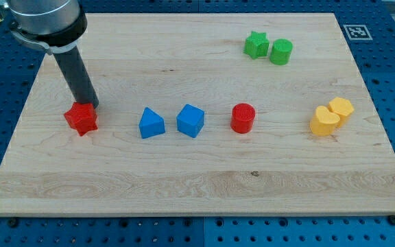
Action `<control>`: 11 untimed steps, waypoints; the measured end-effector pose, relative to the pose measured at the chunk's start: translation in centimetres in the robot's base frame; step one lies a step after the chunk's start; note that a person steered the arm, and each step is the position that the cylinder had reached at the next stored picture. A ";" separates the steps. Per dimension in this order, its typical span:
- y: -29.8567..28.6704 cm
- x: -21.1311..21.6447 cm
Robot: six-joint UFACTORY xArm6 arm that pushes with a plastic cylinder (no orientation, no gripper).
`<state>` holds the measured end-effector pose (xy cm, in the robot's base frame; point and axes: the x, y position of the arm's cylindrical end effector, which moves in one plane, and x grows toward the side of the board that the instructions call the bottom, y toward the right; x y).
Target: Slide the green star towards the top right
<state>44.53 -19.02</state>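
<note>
Eight small blocks lie on one wooden board, two in each of four colours. Red, two: one red star and one red cylinder. Blue, two: one blue triangular block and one blue cube. Green, two: one green star and one green cylinder. Yellow, two: one yellow heart-shaped block and one yellow block whose shape cannot be told for certain. By shape: two stars, two cylinders, one cube, one triangular block, one heart, one unclear. One dark rod is present, with one tip, my tip.
</note>
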 end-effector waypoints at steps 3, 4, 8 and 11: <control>2.6 -4.6; 9.3 -7.3; 25.6 -5.6; 28.4 -11.6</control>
<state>32.92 9.34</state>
